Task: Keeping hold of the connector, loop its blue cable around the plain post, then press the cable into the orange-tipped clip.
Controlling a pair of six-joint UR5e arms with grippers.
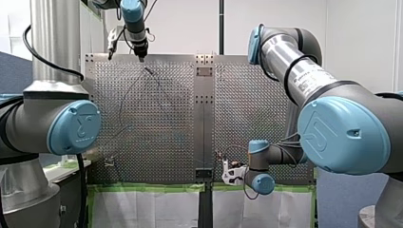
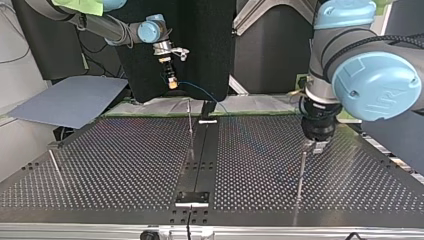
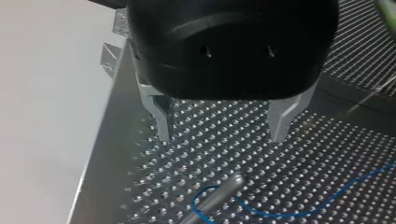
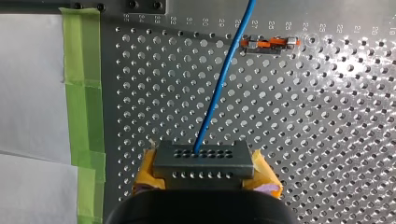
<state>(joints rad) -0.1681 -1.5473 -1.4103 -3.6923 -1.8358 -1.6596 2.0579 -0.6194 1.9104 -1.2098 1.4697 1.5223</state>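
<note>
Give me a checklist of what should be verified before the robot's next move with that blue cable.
1. Hold on the connector: ok. My right gripper clamps it between its yellow pads.
2. Blue cable around the plain post: ok, as far as the left wrist view shows; it curls around the post.
3. Cable in the orange-tipped clip: not ok. It runs beside the clip, not in it.
4. My left gripper clear of the cable: ok. It is open, with nothing between its fingers.
5. Slack along the whole cable: cannot tell.
</note>
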